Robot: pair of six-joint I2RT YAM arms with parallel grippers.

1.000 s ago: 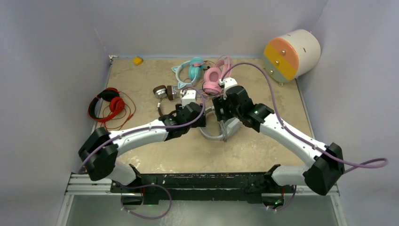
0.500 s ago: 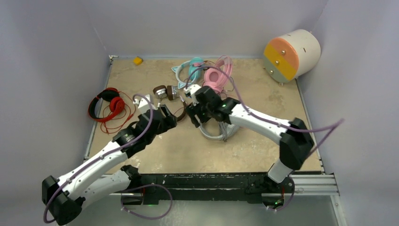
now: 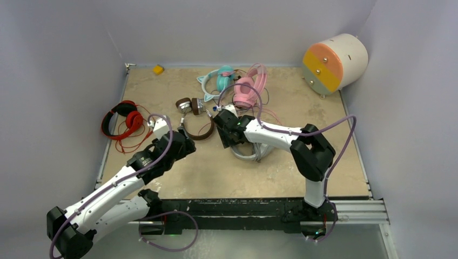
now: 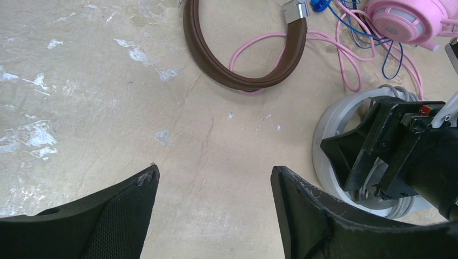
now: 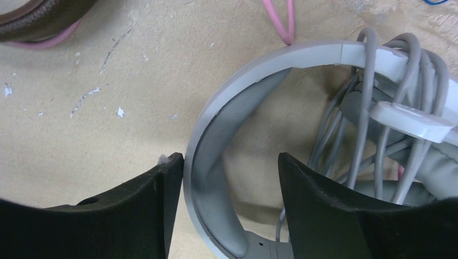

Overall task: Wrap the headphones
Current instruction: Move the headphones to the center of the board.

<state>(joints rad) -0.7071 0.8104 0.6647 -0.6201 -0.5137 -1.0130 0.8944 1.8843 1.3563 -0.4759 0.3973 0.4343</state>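
Note:
The grey-white headphones (image 3: 249, 152) lie mid-table with their grey cable (image 5: 378, 118) bunched inside the band (image 5: 216, 135). My right gripper (image 3: 229, 134) is open and straddles that band (image 4: 337, 116): in the right wrist view (image 5: 228, 162) one finger rests against its outer edge, the other stands apart inside the loop. My left gripper (image 3: 181, 145) is open over bare table (image 4: 213, 174), left of the grey-white pair. The brown headphones (image 3: 197, 131) (image 4: 237, 81) lie just beyond, a pink cable (image 4: 259, 43) running under them. The pink headphones (image 3: 248, 89) (image 4: 405, 19) and a blue cord (image 4: 351, 27) lie behind.
Teal cat-ear headphones (image 3: 219, 81) sit at the back beside the pink pair. Red headphones (image 3: 124, 121) with a loose red cable lie by the left wall. A cylinder with orange and green bands (image 3: 335, 62) leans at the back right. A small yellow object (image 3: 157, 69) sits back left.
My left arm has drawn back to the left and toward the near edge. My right gripper has swung left and come down around the grey-white band, its jaws a little narrower.

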